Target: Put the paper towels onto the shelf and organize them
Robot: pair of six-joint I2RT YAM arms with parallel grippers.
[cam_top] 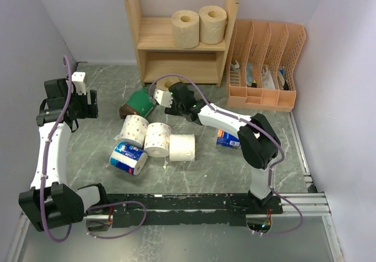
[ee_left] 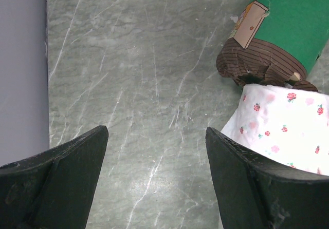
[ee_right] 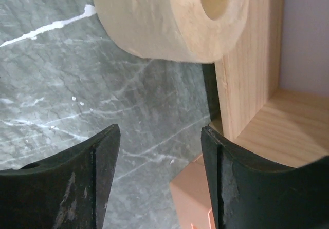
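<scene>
Right wrist view gives me the step in hand: my right fingers (ee_right: 61, 183) are spread apart with nothing between them, and the tan roll (ee_right: 164, 13) sits on the desk (ee_right: 61, 85) just ahead, close in front of the shelf (ee_right: 247, 80) at its bottom board. From this angle I cannot tell whether the roll stands on end or lies tipped, so I would check that before committing. To grasp it well, I judge I should ease forward until the roll's body sits squarely between the fingers. The outer finger has to stay off the wood, and the squeeze should be only gentle, since soft paper will crush. The top view shows two rolls (cam_top: 198, 26) already standing side by side on the upper tier, with room to their left, so that seems the tidy spot to set this one. My left fingers (ee_left: 56, 172) are also apart, hanging over bare desk. The green-and-brown roll (ee_left: 277, 29) and a flowered white roll (ee_left: 282, 126) touch each other just to one side of them. More white rolls (cam_top: 169, 143) and a blue one (cam_top: 128, 158) lie clustered mid-desk, another blue roll (cam_top: 228, 138) well apart by the right arm.
</scene>
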